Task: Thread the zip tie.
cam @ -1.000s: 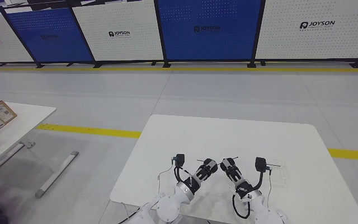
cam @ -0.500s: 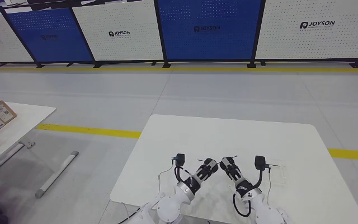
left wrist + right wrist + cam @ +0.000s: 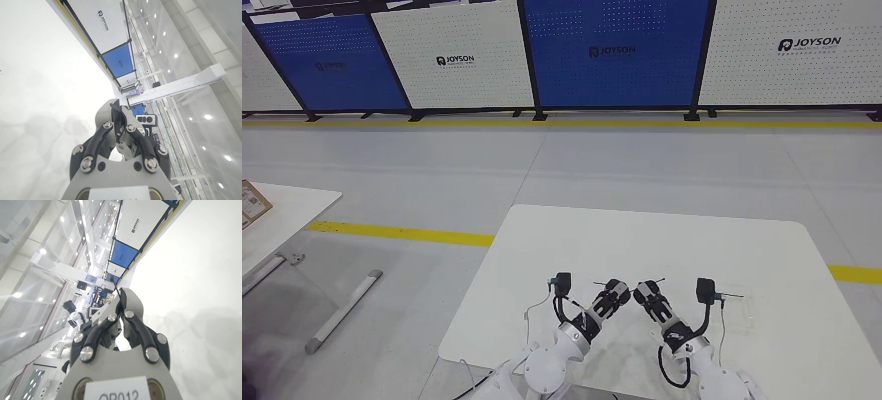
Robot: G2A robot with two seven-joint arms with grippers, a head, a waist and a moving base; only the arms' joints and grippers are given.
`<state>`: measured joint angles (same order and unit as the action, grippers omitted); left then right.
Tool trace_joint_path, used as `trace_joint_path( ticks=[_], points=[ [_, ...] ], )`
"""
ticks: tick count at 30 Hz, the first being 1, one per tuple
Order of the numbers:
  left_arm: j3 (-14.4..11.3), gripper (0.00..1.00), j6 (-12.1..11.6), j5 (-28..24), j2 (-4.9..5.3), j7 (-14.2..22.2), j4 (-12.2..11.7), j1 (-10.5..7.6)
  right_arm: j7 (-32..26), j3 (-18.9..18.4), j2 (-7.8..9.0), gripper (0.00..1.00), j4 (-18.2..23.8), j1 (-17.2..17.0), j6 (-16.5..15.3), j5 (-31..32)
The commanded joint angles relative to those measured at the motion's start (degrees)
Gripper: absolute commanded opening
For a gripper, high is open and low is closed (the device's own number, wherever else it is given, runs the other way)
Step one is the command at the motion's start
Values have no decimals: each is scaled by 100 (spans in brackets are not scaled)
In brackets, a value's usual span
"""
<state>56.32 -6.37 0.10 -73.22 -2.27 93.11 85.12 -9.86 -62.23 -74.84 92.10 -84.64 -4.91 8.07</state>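
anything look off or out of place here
Nothing stands out. The left gripper and right gripper are both shut on the black zip tie, close together above the white table, and nothing looks spilled or broken.

Bright, even illumination throughout. Source overhead: rows of round ceiling lamps (image 3: 208,117), flaring into small haloes in both wrist views. Counter (image 3: 642,240) washed almost to plain white, surface detail lost toward its far edge. Floor (image 3: 542,165) pale, with a mild sheen. Small glints on the screw heads of left gripper (image 3: 118,106) and right gripper (image 3: 119,296). Marked wide-angle bowing of wall panels (image 3: 105,20) and ceiling beams (image 3: 56,273) toward the wrist-view borders.
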Motion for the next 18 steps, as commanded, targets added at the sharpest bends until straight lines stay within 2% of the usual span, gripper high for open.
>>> trace_joint_path(
  ticks=[1,3,5,9,12,18],
  points=[
    [11,0,12,-10,-3,2,-11,-12,-5,-7,-2,0,7,2,4,-11],
    [19,0,28,-21,-5,1,-26,-19,-8,-14,-4,20,12,-3,2,-22],
    [20,0,55,-24,-10,-2,-51,-32,-1,-21,-6,25,15,-8,-1,-25],
    [14,0,90,-35,-20,-7,-88,-59,52,-55,-6,24,47,-41,-21,-15],
    [11,0,106,-32,-26,-9,-98,-68,98,-103,-2,16,88,-86,-43,-9],
    [12,0,130,-25,-36,-11,-125,-89,147,-165,3,12,145,-160,-74,20]
  ],
)
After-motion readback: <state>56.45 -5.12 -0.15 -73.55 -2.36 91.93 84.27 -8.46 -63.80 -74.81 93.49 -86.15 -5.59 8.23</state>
